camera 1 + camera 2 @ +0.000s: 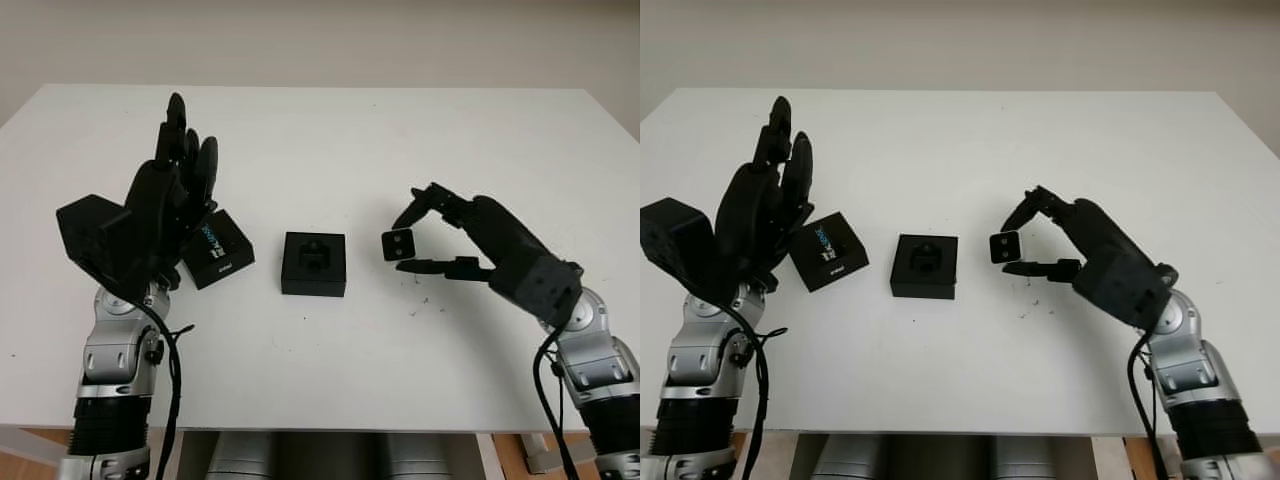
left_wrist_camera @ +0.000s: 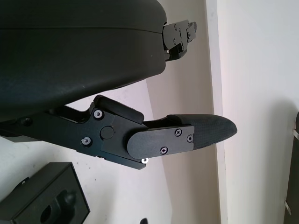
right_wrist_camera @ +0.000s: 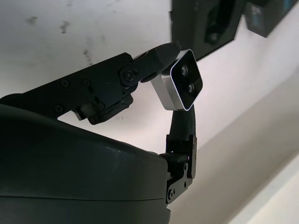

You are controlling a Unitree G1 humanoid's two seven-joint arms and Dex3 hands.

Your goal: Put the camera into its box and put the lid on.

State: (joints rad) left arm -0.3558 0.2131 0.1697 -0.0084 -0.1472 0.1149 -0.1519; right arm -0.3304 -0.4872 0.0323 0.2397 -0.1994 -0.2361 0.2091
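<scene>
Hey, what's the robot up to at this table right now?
The right hand is holding a small camera in its fingertips, just above the white table and to the right of the open black box. The box's insert is still empty. The lid lies on the table left of the box, and the left hand, open, is raised beside it. Nothing is packed yet.

A broad white surface (image 1: pixel 330 130) is taking up most of the scene, its far edge running straight beneath a plain pale beige wall (image 1: pixel 320 40). Soft, even light is falling across it, casting faint shadows. A few small dark scuff marks (image 1: pixel 428 305) are showing on the right half. Below the near edge, grey rounded shapes (image 1: pixel 330 458) and a strip of brownish floor (image 1: pixel 505 458) are peeking through.
</scene>
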